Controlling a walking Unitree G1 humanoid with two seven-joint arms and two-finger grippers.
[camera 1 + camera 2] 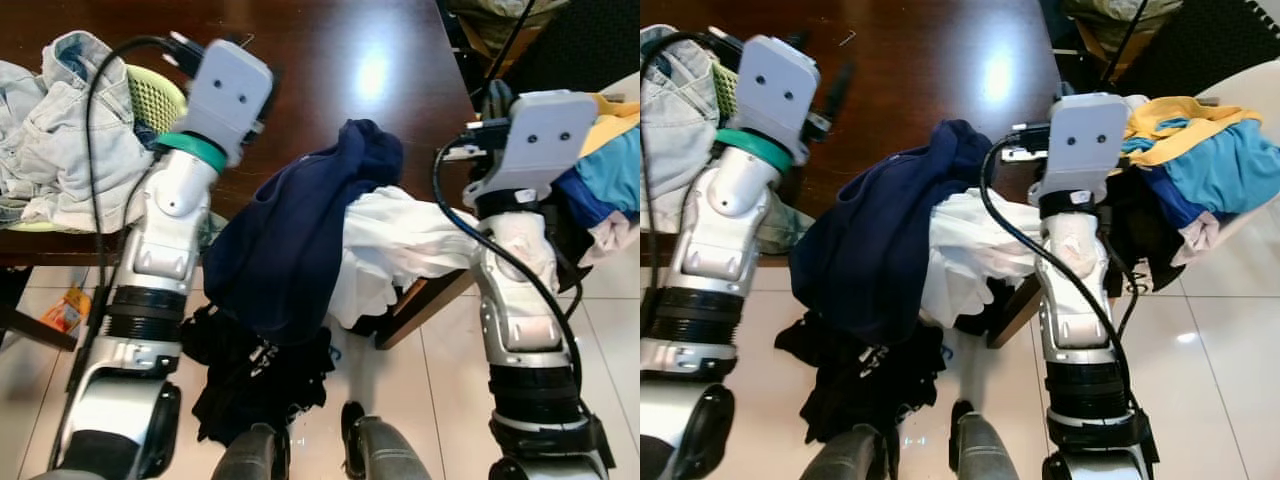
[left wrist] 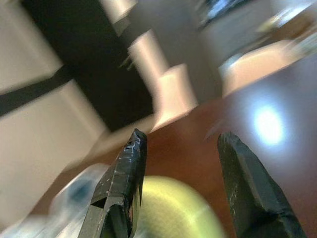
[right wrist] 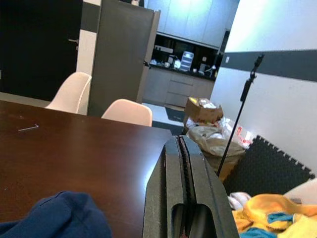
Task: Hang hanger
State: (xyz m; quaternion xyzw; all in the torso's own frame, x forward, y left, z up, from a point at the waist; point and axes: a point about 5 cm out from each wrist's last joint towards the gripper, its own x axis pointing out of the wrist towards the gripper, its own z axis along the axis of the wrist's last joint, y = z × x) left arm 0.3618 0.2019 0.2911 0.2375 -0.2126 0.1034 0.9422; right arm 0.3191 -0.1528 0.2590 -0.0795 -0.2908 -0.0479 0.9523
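Left claw [image 2: 181, 168] hovers released above the desk's left end, its two black fingers [image 2: 121, 183] spread apart with nothing between them; beneath it lie a yellow-green mesh object [image 1: 155, 97] and a pale denim garment [image 1: 55, 130]. Right claw [image 3: 187, 191] is clenched on nothing, fingers pressed flat together, raised near the desk's [image 1: 330, 60] right front corner.

No hanger can be made out clearly anywhere. The yellow-green mesh object is a basket holding the denim, not part of one. A navy garment [image 1: 290, 230] and a white garment [image 1: 400, 240] drape over the desk's front edge near that corner, dark clothes [image 1: 255, 375] lie on the floor below, and a heap of yellow and blue clothes [image 1: 1200, 150] sits off to the right, beside the desk.

As a judgement, a hanger would be light and stiff, with smooth, somewhat slippery arms, likely tangled in soft cloth here. The best hold would be at the neck just under the hook, leaving the hook free for the rail.
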